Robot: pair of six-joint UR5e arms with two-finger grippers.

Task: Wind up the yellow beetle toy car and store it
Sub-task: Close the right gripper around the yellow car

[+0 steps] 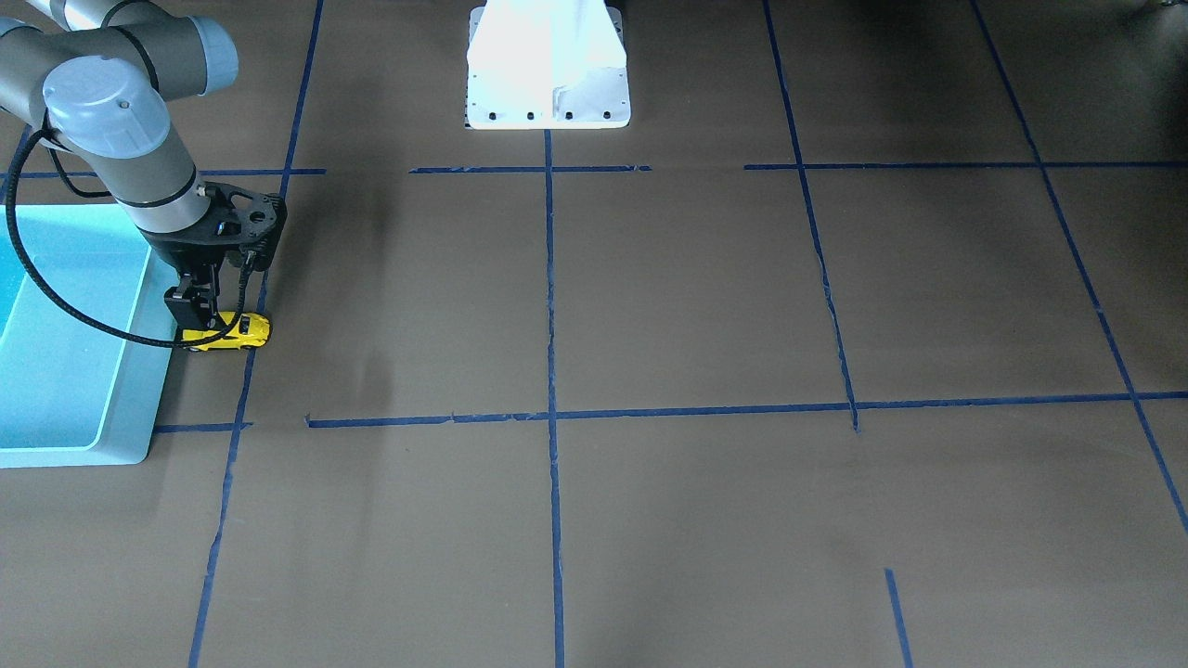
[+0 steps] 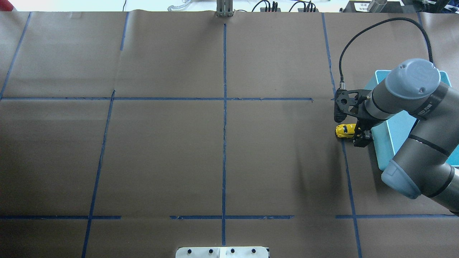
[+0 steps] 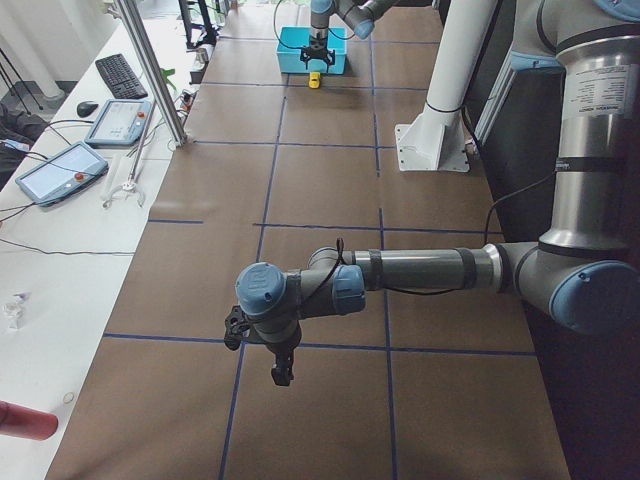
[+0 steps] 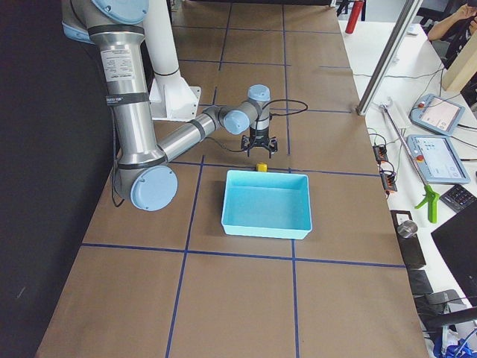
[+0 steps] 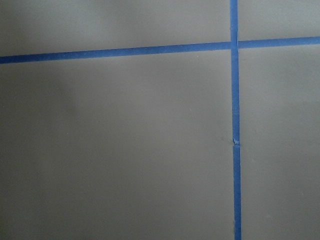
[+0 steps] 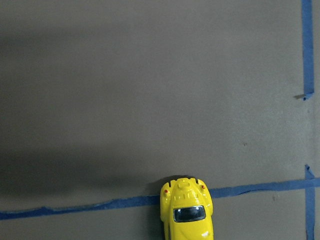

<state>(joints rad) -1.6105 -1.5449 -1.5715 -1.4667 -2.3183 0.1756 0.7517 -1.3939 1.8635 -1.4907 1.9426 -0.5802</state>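
The yellow beetle toy car [image 1: 232, 331] stands on the brown table just beside the light blue bin [image 1: 56, 390], on a blue tape line. It also shows in the overhead view [image 2: 345, 130] and at the bottom edge of the right wrist view [image 6: 186, 212]. My right gripper [image 1: 197, 314] points straight down over the car's end nearest the bin, and its fingers are open above the car. The fingers are out of the right wrist view. My left gripper [image 3: 282, 374] hangs over bare table far from the car. I cannot tell whether it is open or shut.
The bin [image 2: 398, 125] lies partly under my right arm and looks empty where it shows [image 4: 268, 201]. The robot's white base [image 1: 548, 83] stands at the table's middle edge. Blue tape lines cross the brown table.
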